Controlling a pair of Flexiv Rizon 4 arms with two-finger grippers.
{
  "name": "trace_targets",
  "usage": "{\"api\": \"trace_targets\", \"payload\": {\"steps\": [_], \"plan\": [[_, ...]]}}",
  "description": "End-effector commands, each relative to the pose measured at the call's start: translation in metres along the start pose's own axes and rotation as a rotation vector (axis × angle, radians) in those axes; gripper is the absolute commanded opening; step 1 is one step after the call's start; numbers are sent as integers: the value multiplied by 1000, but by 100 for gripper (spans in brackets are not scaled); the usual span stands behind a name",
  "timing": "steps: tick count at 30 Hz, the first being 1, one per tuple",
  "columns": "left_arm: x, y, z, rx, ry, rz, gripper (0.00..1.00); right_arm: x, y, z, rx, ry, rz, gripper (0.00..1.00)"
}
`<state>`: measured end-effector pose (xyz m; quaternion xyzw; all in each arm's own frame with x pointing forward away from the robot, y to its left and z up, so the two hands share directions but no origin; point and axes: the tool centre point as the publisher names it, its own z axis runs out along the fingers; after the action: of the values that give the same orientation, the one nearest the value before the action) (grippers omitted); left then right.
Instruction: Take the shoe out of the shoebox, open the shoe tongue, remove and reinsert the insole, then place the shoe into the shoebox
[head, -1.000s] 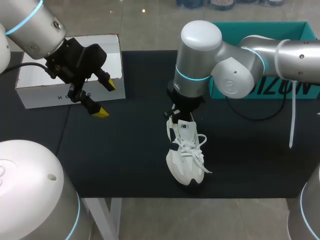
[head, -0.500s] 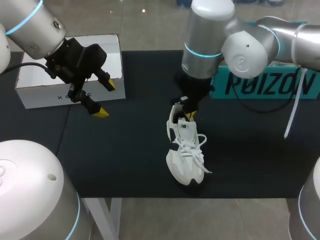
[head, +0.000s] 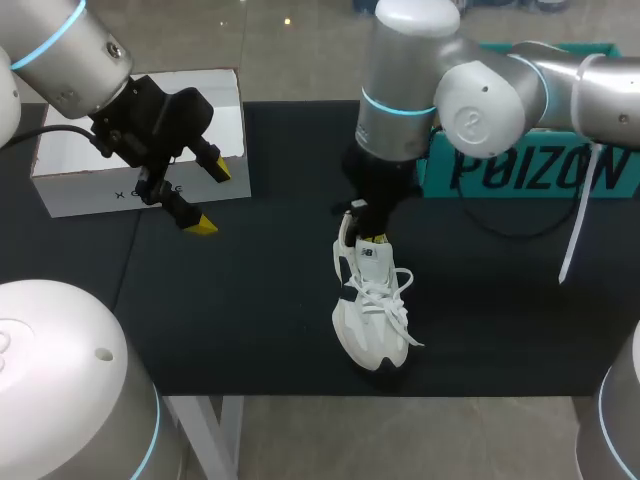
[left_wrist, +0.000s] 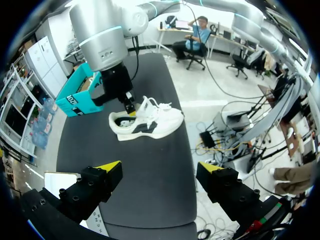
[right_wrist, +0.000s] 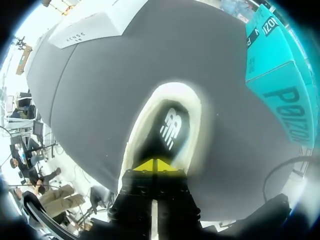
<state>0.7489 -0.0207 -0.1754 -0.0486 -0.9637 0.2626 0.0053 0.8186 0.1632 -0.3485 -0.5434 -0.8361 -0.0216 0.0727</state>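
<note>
My right gripper, tips pressed together at the mouth of the shoe mid-table, hides whether it pinches anything, my left gripper hangs spread by the white box far left, and the right arm has dipped slightly since half a second ago.

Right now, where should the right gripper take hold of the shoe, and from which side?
Probably the heel collar, from above. The shoe stands upright on its sole, opening up, and the right gripper hangs over that opening. The collar is a thin wall: one finger could go inside and one outside. Loose laces cover the front.
</note>
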Motion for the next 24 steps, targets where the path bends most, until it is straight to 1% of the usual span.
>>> {"api": "trace_targets", "payload": {"steps": [1, 4, 10, 11, 12, 14, 15, 16, 18, 19, 20, 24], "plan": [[-1, 0, 0, -2, 2, 0, 100, 10, 6, 15, 19, 1, -3, 0], [-1, 0, 0, -2, 2, 0, 100, 11, 3, 20, 33, 2, 9, 0], [-1, 0, 0, -2, 2, 0, 100, 0, 0, 31, 60, 25, 52, 0], [-1, 0, 0, -2, 2, 0, 100, 0, 0, 32, 61, 28, 54, 2], [-1, 0, 0, -2, 2, 0, 100, 0, 0, 32, 62, 28, 54, 19], [-1, 0, 0, -2, 2, 0, 100, 0, 0, 32, 62, 27, 55, 38], [-1, 0, 0, -2, 2, 0, 100, 1, 0, 32, 63, 27, 57, 49], [-1, 0, 0, -2, 2, 0, 100, 2, 0, 32, 63, 28, 58, 64], [-1, 0, 0, -2, 2, 0, 100, 3, 0, 31, 62, 29, 58, 78], [-1, 0, 0, -2, 2, 0, 100, 4, 0, 32, 62, 29, 57, 88], [-1, 0, 0, -2, 2, 0, 100, 4, 0, 32, 63, 29, 56, 93], [-1, 0, 0, -2, 2, 0, 100, 6, 1, 32, 63, 29, 47, 100]]}}
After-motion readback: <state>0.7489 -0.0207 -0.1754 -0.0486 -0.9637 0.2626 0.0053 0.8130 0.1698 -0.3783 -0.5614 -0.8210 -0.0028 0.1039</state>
